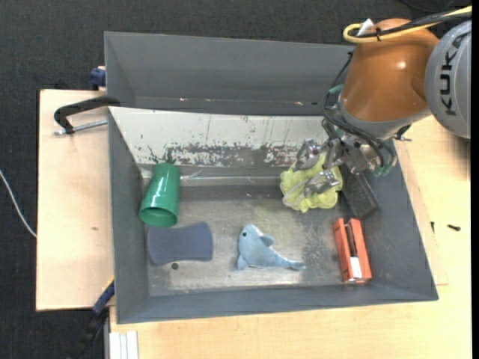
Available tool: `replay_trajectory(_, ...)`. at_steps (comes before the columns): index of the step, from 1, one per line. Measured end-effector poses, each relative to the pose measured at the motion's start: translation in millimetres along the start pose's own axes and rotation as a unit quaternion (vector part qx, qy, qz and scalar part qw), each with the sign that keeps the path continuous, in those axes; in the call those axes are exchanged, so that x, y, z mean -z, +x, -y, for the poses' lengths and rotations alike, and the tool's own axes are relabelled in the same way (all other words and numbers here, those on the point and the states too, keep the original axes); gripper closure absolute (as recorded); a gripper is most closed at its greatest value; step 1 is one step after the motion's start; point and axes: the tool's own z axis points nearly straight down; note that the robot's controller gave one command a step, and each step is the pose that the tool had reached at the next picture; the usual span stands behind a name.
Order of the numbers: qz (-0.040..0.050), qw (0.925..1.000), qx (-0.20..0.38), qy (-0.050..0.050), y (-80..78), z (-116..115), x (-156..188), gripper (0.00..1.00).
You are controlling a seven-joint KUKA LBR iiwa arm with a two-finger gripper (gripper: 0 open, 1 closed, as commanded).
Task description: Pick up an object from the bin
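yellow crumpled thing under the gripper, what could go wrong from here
1. The yellow crumpled thing looks soft and floppy, so the gripper might catch only a fold, which could slip out on lifting.
2. The black object lies right beside it and may get nudged or dragged along.
3. This spot is close to the bin's right wall, so the wrist might scrape it.
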Motion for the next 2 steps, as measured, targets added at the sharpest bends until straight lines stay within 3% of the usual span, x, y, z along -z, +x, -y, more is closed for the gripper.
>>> replay_trajectory(1,-0.0001,1.0,0.0,0.0,0.0,-0.1,-0.1,1.0)
replay_trajectory(2,-0.0017,0.9946,0.103,-0.001,4.2,1.6,22.5,1.0)
